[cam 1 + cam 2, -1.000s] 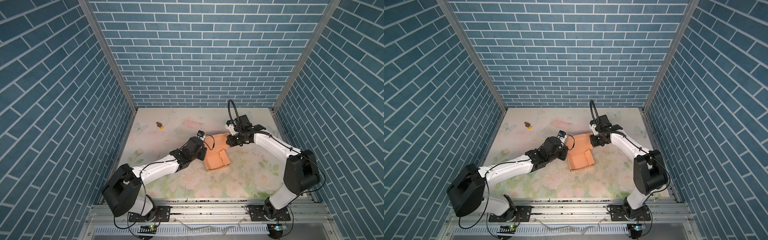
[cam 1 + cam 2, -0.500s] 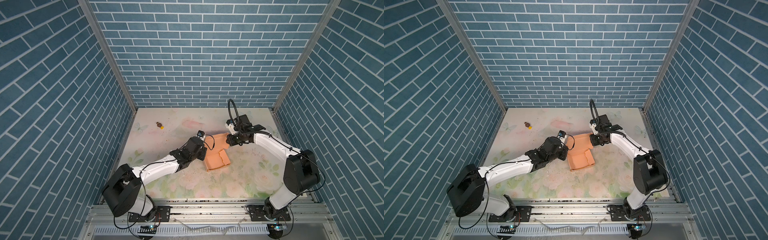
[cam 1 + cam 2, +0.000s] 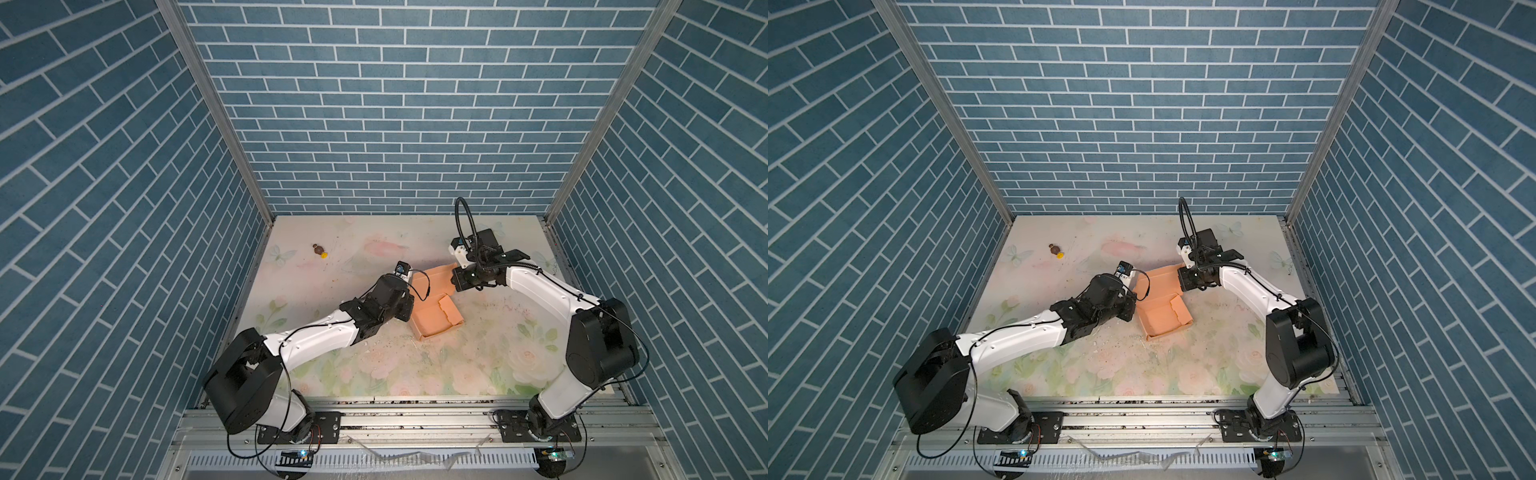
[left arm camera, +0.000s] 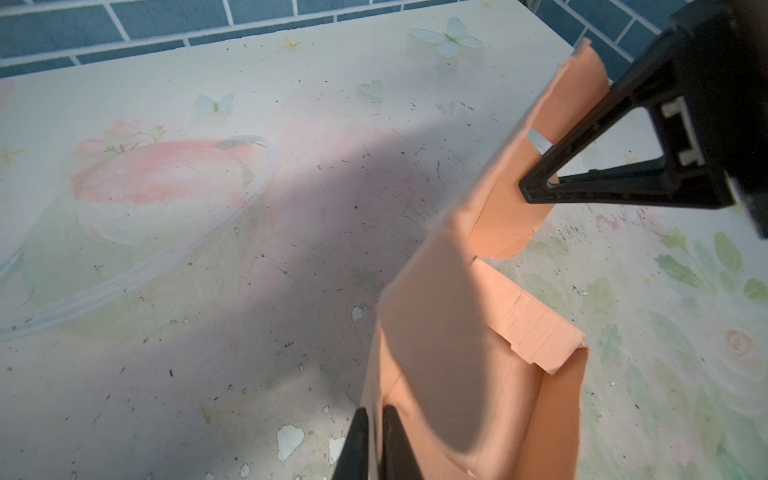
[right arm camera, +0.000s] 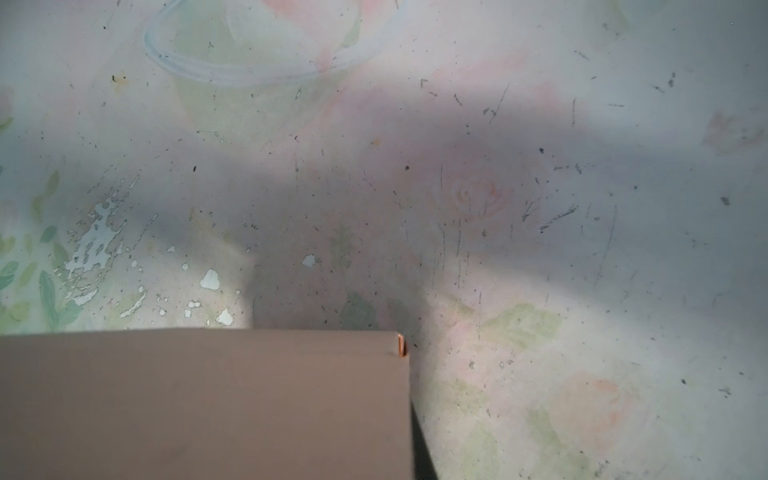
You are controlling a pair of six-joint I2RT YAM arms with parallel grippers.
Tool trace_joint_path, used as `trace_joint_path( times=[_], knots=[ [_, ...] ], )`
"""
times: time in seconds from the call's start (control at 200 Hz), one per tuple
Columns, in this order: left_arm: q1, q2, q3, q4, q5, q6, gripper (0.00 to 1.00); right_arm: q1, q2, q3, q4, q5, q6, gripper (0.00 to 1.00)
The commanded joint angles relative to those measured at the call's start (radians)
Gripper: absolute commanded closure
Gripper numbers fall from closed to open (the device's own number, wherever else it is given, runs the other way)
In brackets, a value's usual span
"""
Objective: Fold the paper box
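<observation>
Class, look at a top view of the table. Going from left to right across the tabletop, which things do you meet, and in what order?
small brown-and-yellow object → left hand → paper box → right hand

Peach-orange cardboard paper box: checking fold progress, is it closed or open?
Open: the peach-orange cardboard paper box has its tray walls up, but its far panel is raised, pinched by the right gripper.
</observation>
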Motion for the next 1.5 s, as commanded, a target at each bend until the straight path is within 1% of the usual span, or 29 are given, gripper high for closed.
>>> trace_joint_path(
  times=[0.0, 0.07, 0.2, 0.36, 0.56, 0.79, 1.025, 1.12, 1.23, 1.395, 1.495],
  knots=[
    [-0.002, -0.030, -0.005, -0.023, -0.016, -0.004, 0.79, -0.005, -0.060, -0.036, 0.025, 0.020, -0.003, 0.99],
    [-0.002, -0.037, -0.003, -0.035, -0.023, -0.010, 0.66, -0.005, -0.080, -0.053, 0.030, 0.026, -0.002, 1.00],
    [-0.002, -0.054, 0.003, -0.068, -0.043, -0.016, 0.49, -0.005, -0.119, -0.084, 0.033, 0.034, 0.001, 1.00],
    [0.000, -0.064, 0.056, -0.163, -0.061, -0.018, 0.43, -0.002, -0.159, -0.121, 0.036, 0.041, 0.002, 1.00],
    [0.013, -0.048, 0.174, -0.342, -0.004, -0.002, 0.42, 0.006, -0.181, -0.142, 0.037, 0.067, -0.008, 1.00],
    [0.063, 0.020, 0.315, -0.514, 0.113, 0.026, 0.42, 0.016, -0.193, -0.162, 0.044, 0.089, -0.017, 1.00],
    [0.110, 0.112, 0.424, -0.581, 0.181, 0.037, 0.42, 0.024, -0.200, -0.162, 0.048, 0.097, -0.025, 1.00],
    [0.116, 0.156, 0.474, -0.611, 0.201, 0.049, 0.42, 0.025, -0.203, -0.161, 0.046, 0.098, -0.026, 1.00],
    [0.119, 0.206, 0.527, -0.648, 0.219, 0.063, 0.44, 0.025, -0.203, -0.160, 0.048, 0.102, -0.028, 1.00],
    [0.122, 0.272, 0.598, -0.691, 0.217, 0.079, 0.47, 0.030, -0.200, -0.159, 0.050, 0.106, -0.029, 1.00],
    [0.130, 0.303, 0.625, -0.703, 0.222, 0.086, 0.51, 0.029, -0.202, -0.159, 0.050, 0.107, -0.029, 1.00]
  ],
)
